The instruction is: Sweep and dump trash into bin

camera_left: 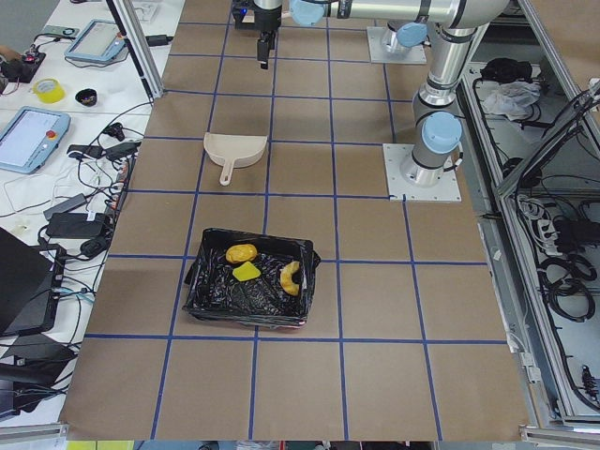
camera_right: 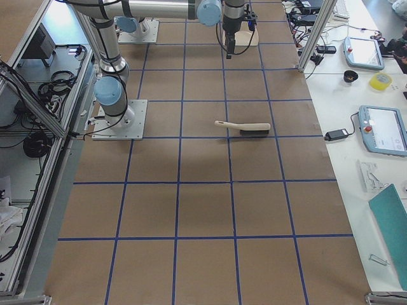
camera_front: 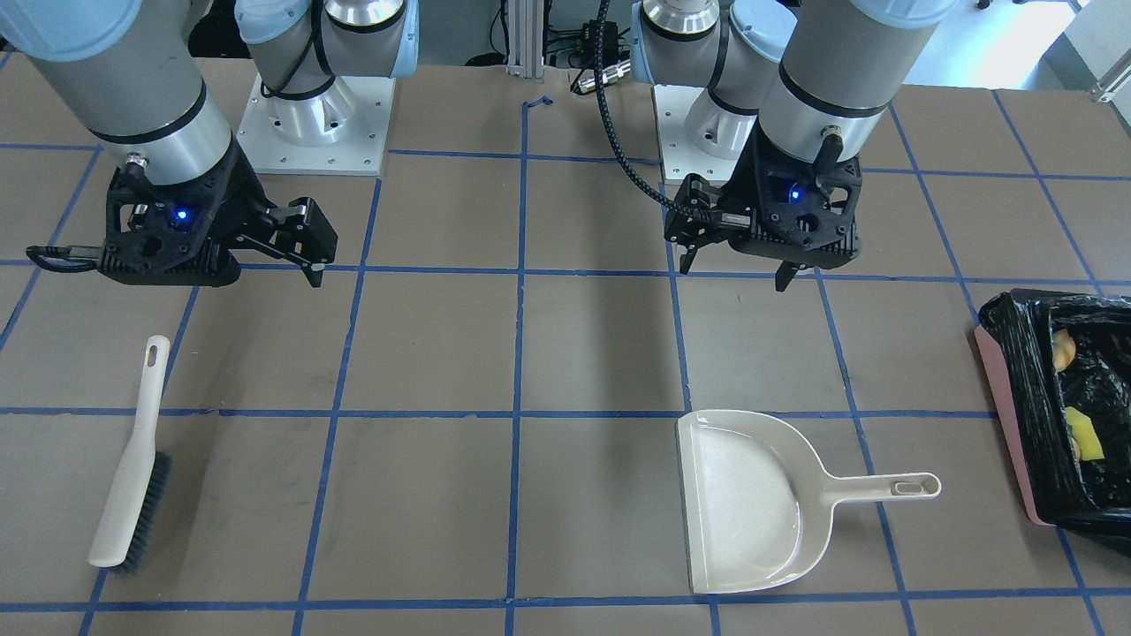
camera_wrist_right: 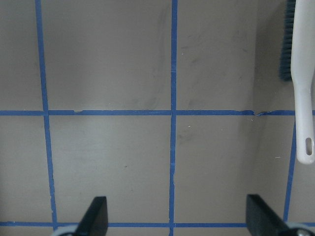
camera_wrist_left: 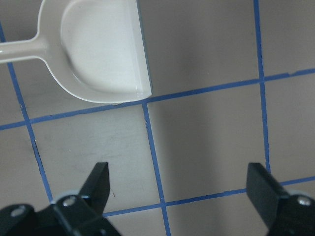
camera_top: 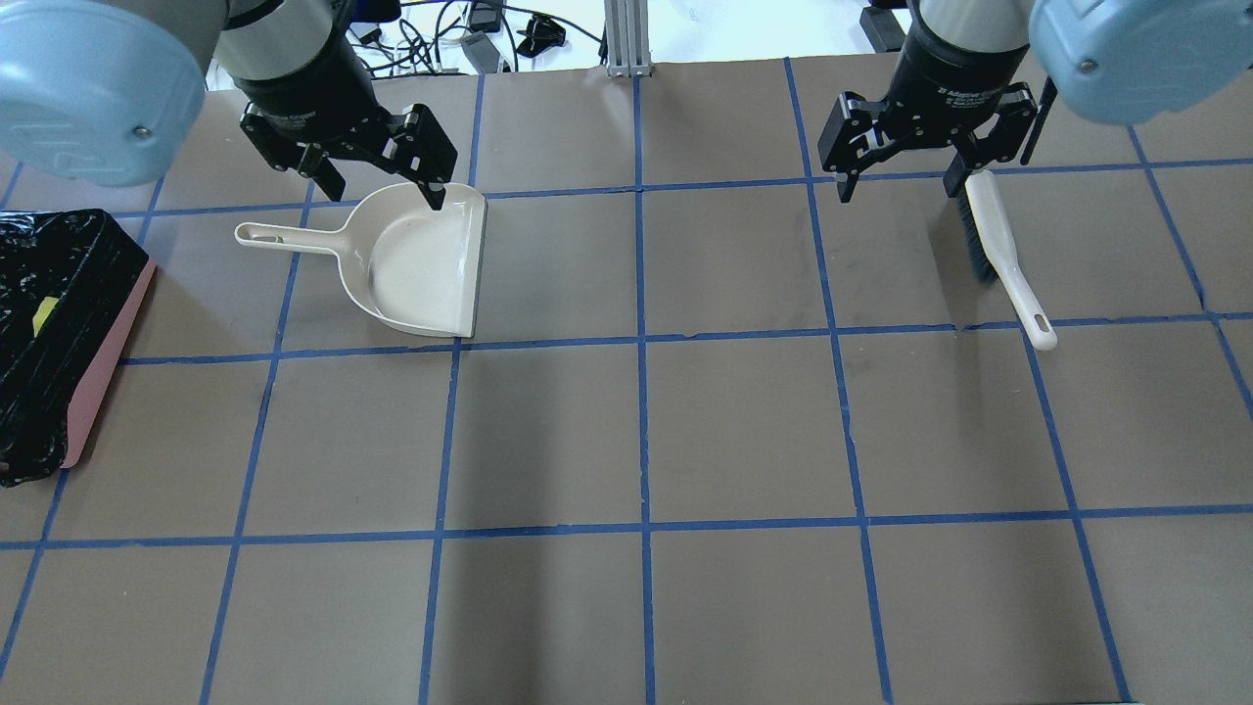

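Hovering empty, the left gripper [camera_top: 384, 193] and right gripper [camera_top: 899, 186] are gaping wide, trash [camera_left: 243, 253] lying in the bin [camera_top: 98, 362] at the dustpan's [camera_top: 421, 264] nine o'clock, seen overhead.

In the overhead view, open tabletop [camera_top: 744, 431] fills the centre and the whole lower half, giving wide room to pass. Obstacles keep to the edges: dustpan [camera_top: 421, 264] at upper left, brush [camera_top: 1006, 259] at upper right, bin [camera_top: 98, 362] against the far left.

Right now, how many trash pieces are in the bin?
3, all in the bin: golden lump farthest from the robot, sponge chunk beside it, tan dumpling nearest the robot. More may be hidden.
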Controlling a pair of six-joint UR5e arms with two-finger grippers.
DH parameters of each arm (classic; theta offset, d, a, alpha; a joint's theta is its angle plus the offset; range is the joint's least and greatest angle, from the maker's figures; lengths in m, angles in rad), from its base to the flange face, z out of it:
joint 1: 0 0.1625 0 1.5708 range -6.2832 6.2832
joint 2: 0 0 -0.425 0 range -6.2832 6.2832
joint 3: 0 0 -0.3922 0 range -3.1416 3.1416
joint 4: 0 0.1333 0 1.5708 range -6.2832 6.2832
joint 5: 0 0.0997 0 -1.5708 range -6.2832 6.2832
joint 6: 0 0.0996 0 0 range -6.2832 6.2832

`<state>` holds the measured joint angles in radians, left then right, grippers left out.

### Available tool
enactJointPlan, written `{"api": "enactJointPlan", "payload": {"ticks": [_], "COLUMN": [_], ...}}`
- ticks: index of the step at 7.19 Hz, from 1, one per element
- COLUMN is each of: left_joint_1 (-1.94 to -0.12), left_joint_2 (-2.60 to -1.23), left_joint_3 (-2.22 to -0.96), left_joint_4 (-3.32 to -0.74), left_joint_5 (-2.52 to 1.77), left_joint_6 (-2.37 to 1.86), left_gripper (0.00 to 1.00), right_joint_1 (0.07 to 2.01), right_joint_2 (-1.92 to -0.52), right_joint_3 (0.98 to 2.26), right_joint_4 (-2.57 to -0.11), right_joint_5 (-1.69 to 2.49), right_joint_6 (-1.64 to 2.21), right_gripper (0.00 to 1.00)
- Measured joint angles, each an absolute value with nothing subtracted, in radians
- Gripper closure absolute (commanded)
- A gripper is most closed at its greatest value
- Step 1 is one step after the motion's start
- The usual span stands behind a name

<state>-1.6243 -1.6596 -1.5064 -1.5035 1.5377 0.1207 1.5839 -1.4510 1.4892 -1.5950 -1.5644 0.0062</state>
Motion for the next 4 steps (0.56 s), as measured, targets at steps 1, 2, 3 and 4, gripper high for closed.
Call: {"api": "enactJointPlan", "payload": {"ticks": [1, 2, 3, 4], "left_joint_1": [-1.619, -1.614, -1.61, -1.607], "left_joint_2": [-1.648, -1.641, -1.637, -1.636], "left_joint_3": [-1.53, -1.542, -1.548, -1.55], "left_joint_4": [-1.505, -1.503, -1.501, -1.5], "left_joint_5": [1.542, 1.555, 1.569, 1.576], "left_joint_6": [0.123, 0.119, 0.116, 0.114], "left_gripper": [0.0, 0.0, 0.0, 0.0], "right_joint_1": [1.584, 1.584, 1.584, 1.584], "right_joint_2": [-1.451, -1.451, -1.451, -1.451], "right_joint_3": [1.489, 1.488, 1.488, 1.488], "right_joint_4": [-1.595, -1.595, -1.594, -1.594], "right_joint_5": [-1.564, -1.563, -1.564, -1.564], "right_joint_6": [0.006, 0.006, 0.007, 0.008], "right_gripper": [0.0, 0.0, 0.0, 0.0]}}
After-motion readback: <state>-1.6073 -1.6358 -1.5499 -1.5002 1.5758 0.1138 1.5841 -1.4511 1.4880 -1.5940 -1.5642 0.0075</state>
